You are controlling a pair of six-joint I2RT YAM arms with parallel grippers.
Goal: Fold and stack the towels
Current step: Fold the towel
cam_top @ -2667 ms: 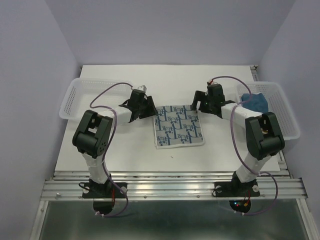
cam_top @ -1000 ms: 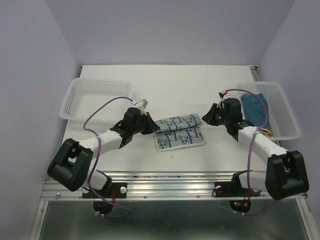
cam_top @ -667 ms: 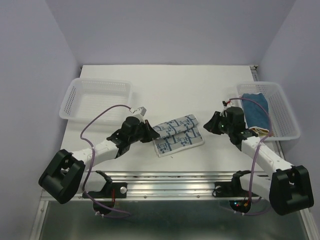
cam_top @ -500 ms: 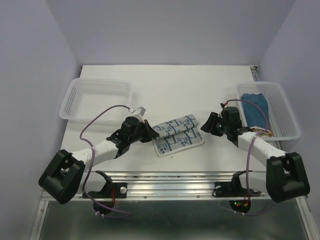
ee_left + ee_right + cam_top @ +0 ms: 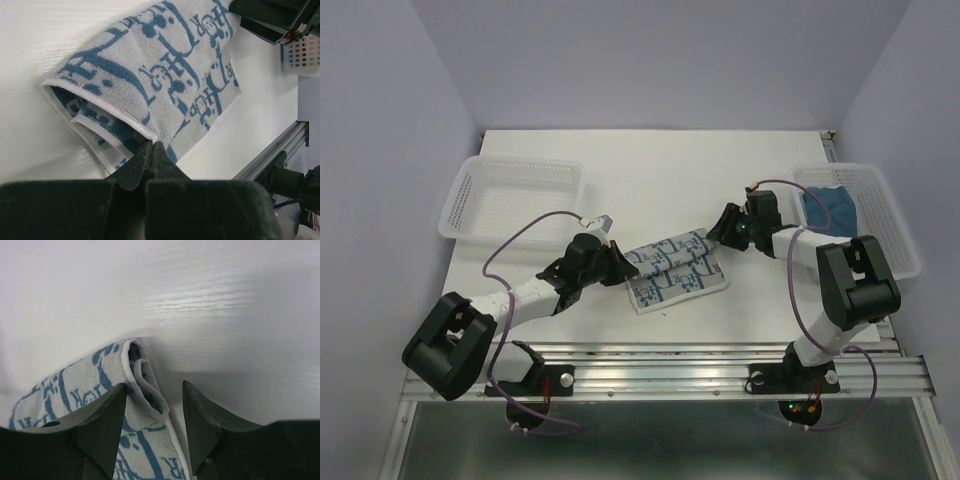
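A white towel with a blue pattern (image 5: 675, 268) lies partly folded on the table, its far half rolled over the near half. My left gripper (image 5: 621, 268) is shut on that towel's left hem (image 5: 148, 134), fingertips (image 5: 150, 150) pressed together. My right gripper (image 5: 725, 229) stands open at the towel's far right corner. In the right wrist view the doubled hem (image 5: 148, 390) sits between the spread fingers (image 5: 106, 417) without being pinched. A plain dark blue towel (image 5: 828, 206) lies in the right basket (image 5: 885, 235).
An empty white perforated basket (image 5: 510, 196) stands at the far left. The right basket sits against the table's right edge. Part of that basket shows near the right gripper in the left wrist view.
My right gripper has opened and let go of the towel's corner, then shifted up and left. The left gripper closed and drew the hem a little nearer.
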